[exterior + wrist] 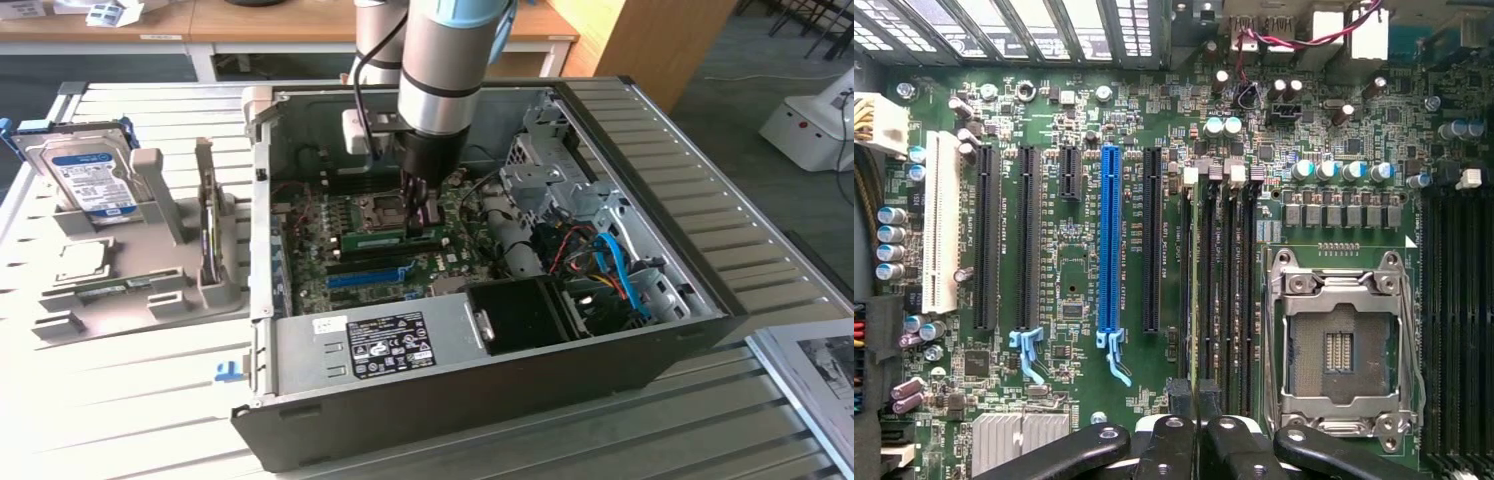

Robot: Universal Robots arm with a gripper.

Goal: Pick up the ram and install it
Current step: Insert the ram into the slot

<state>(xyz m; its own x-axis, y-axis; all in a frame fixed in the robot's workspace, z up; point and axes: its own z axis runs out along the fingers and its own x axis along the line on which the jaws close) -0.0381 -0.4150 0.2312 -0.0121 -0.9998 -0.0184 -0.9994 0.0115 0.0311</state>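
**Ram at the slot, insertion step in hand**
The ram [376, 238] stands on edge just beside the CPU socket [380, 208], along the memory slots [1219, 290] on the socket's side nearest the blue slot. The gripper [426, 228] has its fingers drawn almost together, apparently pinching the stick's upper edge near one end. Full seating cannot be confirmed. Seating calls for straight downward pressure with the stick square to the slot.
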